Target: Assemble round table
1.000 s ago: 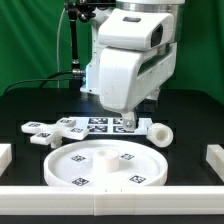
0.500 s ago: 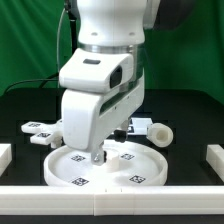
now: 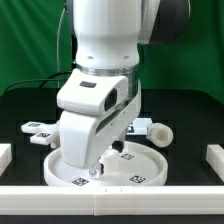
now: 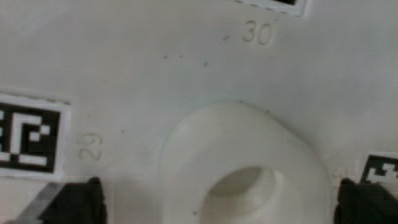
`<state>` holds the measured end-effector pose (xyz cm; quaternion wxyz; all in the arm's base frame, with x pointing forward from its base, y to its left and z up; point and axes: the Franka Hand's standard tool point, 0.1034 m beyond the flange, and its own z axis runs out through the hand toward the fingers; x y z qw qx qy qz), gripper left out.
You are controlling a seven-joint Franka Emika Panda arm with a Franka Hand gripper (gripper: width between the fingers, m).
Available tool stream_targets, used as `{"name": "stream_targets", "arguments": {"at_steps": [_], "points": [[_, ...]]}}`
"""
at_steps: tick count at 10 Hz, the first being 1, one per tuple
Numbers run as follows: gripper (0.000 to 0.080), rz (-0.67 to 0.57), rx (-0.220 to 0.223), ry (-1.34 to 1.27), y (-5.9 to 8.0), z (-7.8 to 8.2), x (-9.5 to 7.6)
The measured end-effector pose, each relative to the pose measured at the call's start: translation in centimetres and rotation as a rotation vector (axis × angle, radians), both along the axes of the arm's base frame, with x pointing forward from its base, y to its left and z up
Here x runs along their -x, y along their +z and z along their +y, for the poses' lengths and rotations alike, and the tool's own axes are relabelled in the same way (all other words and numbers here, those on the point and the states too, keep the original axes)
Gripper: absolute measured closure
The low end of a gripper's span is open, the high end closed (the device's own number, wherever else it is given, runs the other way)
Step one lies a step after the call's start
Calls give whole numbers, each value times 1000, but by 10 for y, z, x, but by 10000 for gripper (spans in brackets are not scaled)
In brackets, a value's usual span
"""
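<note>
The arm is seen low over the round disc, which lies flat on the black surface near the front border rail. In the wrist view the pincer is set wide, with a dark fingertip on either side of the disc's raised central hub; nothing is gripped. Square tags are noted on the disc. The leg lies on its side behind the disc toward the exterior view's right, and the cross base toward its left.

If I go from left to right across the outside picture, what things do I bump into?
Left border rail → cross base → round disc with the robot arm over it → cylinder leg → right border rail.
</note>
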<state>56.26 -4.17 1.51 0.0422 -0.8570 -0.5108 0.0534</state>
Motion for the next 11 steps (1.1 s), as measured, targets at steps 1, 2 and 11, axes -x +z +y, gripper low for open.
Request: {"name": "stream_targets", "arguments": {"at_steps": [1,2,11], "points": [[150,-2,-1,-4,-4,-2,3],[150,-6,-1,-5,-4,-3,3],[386,-10,-1,-3,-3,-2,1]]}}
